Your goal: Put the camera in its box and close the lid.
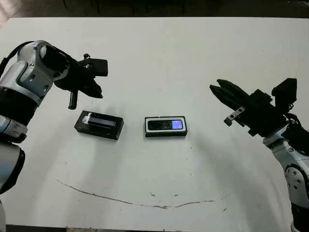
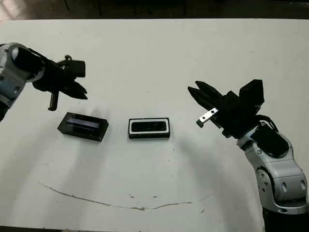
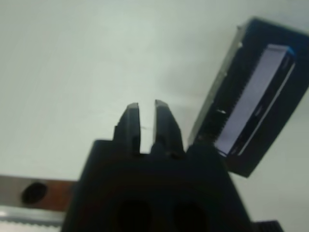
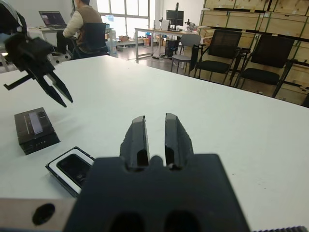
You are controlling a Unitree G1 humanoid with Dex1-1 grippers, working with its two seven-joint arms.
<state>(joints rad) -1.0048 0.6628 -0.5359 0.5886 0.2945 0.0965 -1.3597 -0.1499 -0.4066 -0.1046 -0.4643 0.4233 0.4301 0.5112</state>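
head view, task stuff: the camera (image 1: pixel 165 125) is already lying flat in the box (image 1: pixel 146 127), screen up, white lining showing all round it. The lid (image 1: pixel 99 124) sits on the table (image 1: pixel 154 53) near the box's left, not touching it and turned a bit askew.

head view, grippers: the left gripper (image 1: pixel 96 92) hangs just behind the lid. The right gripper (image 1: pixel 216 85) is off to the box's right, well apart from it. Neither holds anything.

head view, room: lots of bare table around both pieces, every edge is far off, and the gap between lid and box is open.

left wrist view, jaws: fingers (image 3: pixel 129 126) pulled close with only a sliver between, nothing in them. The lid (image 3: pixel 256 96) is off to one side of the fingers, not lined up.

right wrist view, jaws: same deal, fingers (image 4: pixel 176 137) nearly together and empty. The box and lid sit beyond them, with the left gripper (image 4: pixel 65 99) over the lid's far side.

right wrist view, background: a person (image 4: pixel 84 24) sits at a desk well past the table, no bother.

what could go wrong: jaws this narrow would bump the lid and shove it instead of straddling it. The glossy top looks slippery. A skewed lid could snag on the box rim or nudge the box.
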